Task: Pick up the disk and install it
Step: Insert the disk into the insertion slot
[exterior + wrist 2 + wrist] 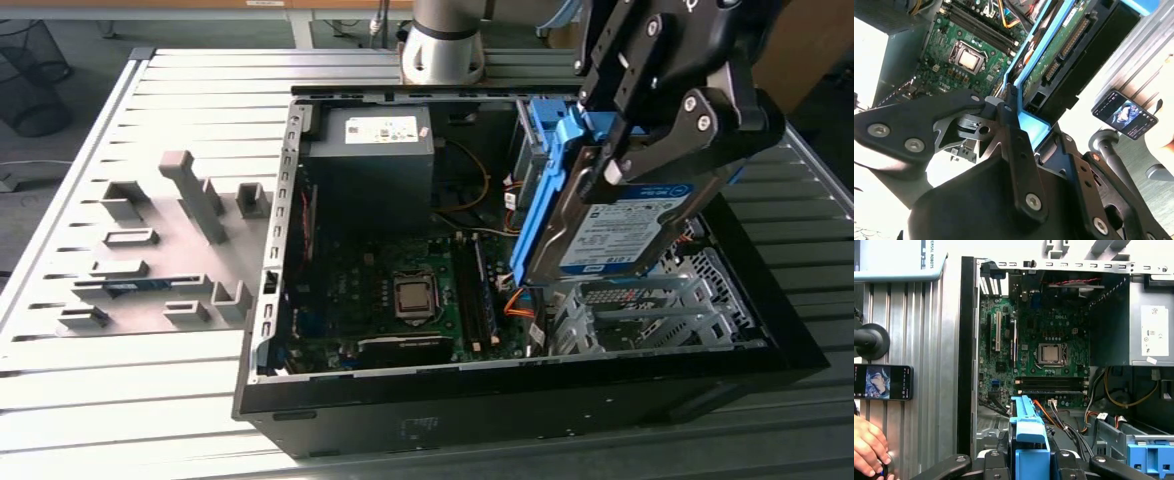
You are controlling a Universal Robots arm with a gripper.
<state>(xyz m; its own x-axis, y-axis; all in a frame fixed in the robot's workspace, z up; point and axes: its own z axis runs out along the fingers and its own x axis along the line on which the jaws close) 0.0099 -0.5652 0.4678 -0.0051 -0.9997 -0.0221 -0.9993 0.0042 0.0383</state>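
The disk (622, 226), a silver-grey drive with a white-and-blue label and bright blue side rails, hangs tilted on edge over the open computer case (400, 425), at the exterior view's right. My gripper (643, 160) is shut on its upper end. In the second wrist view the gripper (1010, 119) clamps a blue rail, and the disk's green circuit board (1059, 45) points down toward the case. The first wrist view has the disk's blue rail (1029, 437) between the fingers, above the drive bay area.
Inside the case lie the motherboard (400, 290), a grey power supply box (374, 150) and a bare blue bracket (1149, 450). Grey fixture blocks (174, 250) stand on the slatted table. A phone on a stand (884, 382) and a person's hand (869, 445) are beside the case.
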